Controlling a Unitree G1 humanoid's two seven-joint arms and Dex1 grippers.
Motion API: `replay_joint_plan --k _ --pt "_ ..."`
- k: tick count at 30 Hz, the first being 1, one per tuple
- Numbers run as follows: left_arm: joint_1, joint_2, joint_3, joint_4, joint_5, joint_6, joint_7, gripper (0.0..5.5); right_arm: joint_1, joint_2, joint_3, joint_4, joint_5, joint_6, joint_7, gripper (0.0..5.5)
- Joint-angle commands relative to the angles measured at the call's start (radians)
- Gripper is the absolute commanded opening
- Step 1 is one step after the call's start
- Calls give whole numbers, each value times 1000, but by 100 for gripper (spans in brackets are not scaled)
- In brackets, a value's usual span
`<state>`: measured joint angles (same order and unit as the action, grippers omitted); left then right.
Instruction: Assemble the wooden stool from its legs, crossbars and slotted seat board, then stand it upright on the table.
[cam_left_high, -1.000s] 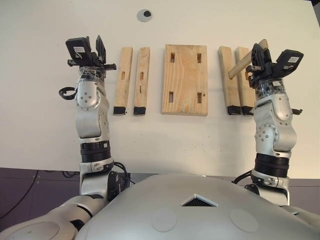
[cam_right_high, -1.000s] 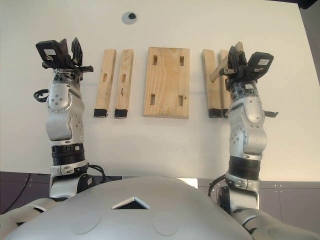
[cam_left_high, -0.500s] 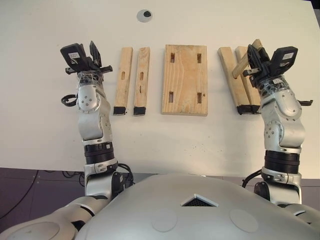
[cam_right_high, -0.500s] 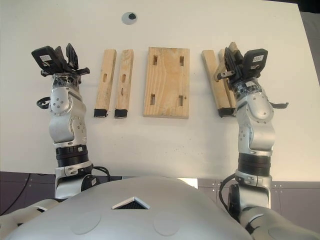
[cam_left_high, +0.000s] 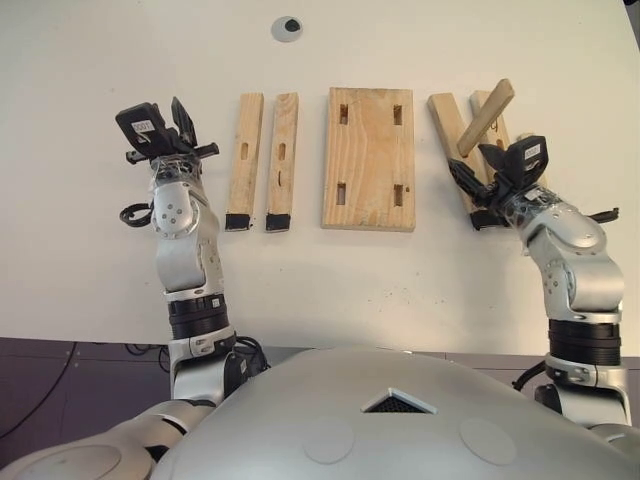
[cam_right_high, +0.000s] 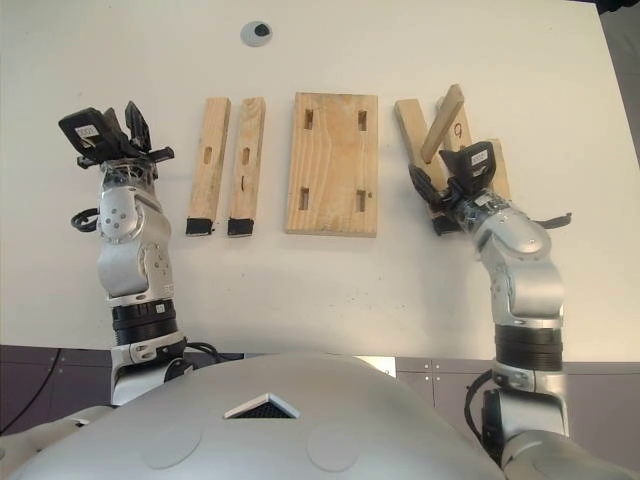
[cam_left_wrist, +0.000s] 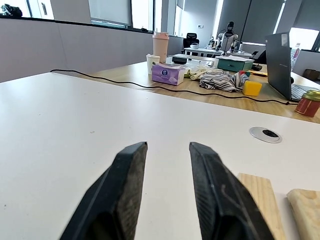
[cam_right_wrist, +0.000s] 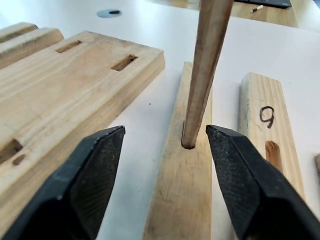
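Observation:
The slotted seat board (cam_left_high: 368, 158) lies flat mid-table. Two legs (cam_left_high: 246, 160) (cam_left_high: 282, 160) lie side by side to its left. On its right lie two more legs; a crossbar (cam_left_high: 487, 117) stands tilted with its lower end stuck in the slot of the inner leg (cam_right_wrist: 185, 200). The outer leg (cam_right_wrist: 270, 145) has its slot bare. My right gripper (cam_left_high: 478, 172) is open just on the near side of that crossbar, its fingers (cam_right_wrist: 95, 180) either side of the leg, touching nothing. My left gripper (cam_left_high: 185, 125) hovers open and empty left of the left legs, fingers (cam_left_wrist: 122, 185) apart.
A round cable grommet (cam_left_high: 287, 28) sits in the tabletop at the back, left of centre. Bare white table (cam_left_high: 330, 280) lies between the parts and the near edge. Other desks with clutter stand far behind the table.
My right gripper has let go of the crossbar and drawn back toward me and lower. The crossbar stays standing in the leg's slot. The right legs shifted slightly. The left arm barely moved.

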<state>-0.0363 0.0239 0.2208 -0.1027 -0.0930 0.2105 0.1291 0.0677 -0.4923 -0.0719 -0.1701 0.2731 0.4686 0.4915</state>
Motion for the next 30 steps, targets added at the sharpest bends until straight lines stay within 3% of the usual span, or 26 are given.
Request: replay_joint_plan --k 1,11,19,23,30 --pt "22 -14 0 -28 5 -2 17 153 -29 -44 21 29 -28 56 21 304" --pt "27 -32 -19 -33 10 -4 24 153 15 -58 74 60 -81 126 46 304" --pt "-22 3 -78 -29 17 -53 -57 153 10 -27 16 64 -40 160 -5 207" --pt "-43 0 -122 -104 -68 -83 -169 153 -140 -29 -14 70 -7 89 35 206" --pt "-177 36 -164 -101 -216 -52 -360 264 -513 -81 -38 221 94 101 234 206"
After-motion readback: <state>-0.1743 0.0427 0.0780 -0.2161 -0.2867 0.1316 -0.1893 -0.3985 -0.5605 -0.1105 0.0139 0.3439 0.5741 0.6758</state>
